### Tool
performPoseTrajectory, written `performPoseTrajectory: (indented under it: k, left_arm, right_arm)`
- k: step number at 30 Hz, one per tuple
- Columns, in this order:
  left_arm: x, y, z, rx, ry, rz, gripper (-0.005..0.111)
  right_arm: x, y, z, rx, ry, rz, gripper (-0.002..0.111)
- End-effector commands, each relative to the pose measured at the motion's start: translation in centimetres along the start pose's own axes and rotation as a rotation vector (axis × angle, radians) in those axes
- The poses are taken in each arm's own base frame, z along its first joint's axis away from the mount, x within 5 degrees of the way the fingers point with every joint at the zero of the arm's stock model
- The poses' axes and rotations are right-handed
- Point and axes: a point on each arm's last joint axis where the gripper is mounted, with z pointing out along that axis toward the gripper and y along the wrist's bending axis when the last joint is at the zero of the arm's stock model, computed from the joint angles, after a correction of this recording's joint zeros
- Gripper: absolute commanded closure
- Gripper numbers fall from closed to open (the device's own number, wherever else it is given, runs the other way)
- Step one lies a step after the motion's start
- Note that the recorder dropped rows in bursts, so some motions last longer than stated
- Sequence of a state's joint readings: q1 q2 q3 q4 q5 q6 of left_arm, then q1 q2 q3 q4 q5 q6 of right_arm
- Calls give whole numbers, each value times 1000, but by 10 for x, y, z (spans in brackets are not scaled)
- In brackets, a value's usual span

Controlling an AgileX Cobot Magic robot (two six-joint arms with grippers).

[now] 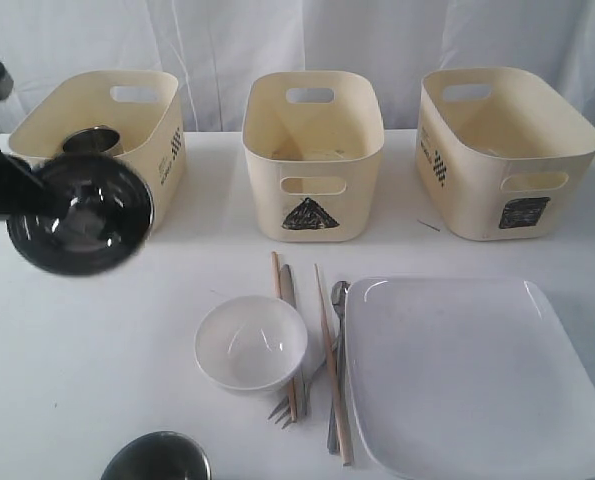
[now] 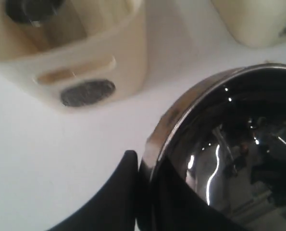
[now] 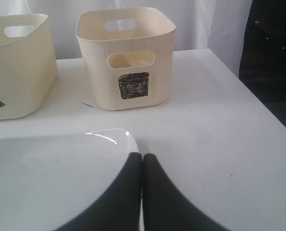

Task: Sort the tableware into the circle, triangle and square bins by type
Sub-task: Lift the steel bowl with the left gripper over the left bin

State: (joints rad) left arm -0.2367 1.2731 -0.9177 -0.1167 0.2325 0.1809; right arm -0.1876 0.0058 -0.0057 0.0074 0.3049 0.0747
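My left gripper (image 1: pixel 22 195) (image 2: pixel 145 166) is shut on the rim of a shiny steel bowl (image 1: pixel 82 215) (image 2: pixel 229 159). It holds the bowl tilted above the table, just in front of the circle bin (image 1: pixel 152 135) (image 2: pixel 99 53). A steel mug (image 1: pixel 92 142) (image 2: pixel 32 9) stands inside that bin. The triangle bin (image 1: pixel 312 170) (image 3: pixel 18 72) is in the middle and the square bin (image 1: pixel 497 160) (image 3: pixel 128 62) on the right. My right gripper (image 3: pixel 142 156) is shut and empty, held up near a corner of the large white square plate (image 1: pixel 477 380) (image 3: pixel 51 178); the exterior view does not show it.
A small white bowl (image 1: pixel 250 342) sits at front centre. Beside it lie two chopsticks (image 1: pixel 332 370), a knife (image 1: pixel 288 285), a fork (image 1: pixel 292 400) and a spoon (image 1: pixel 338 300). Another steel mug (image 1: pixel 157 458) stands at the front edge.
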Motion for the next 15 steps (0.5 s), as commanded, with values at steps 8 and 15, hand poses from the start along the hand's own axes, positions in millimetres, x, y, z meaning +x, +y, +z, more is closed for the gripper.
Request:
performPoseTrajectory:
  k: [8,15]
  left_arm:
    - [-100,50,18,-127,-147,-6,107]
    - [-112,93,66,-180,-113,-115,107]
  right_arm:
    - [0,0,0,-7,-14,-13,108]
    - [0,0,0,-7,-14,-13,108]
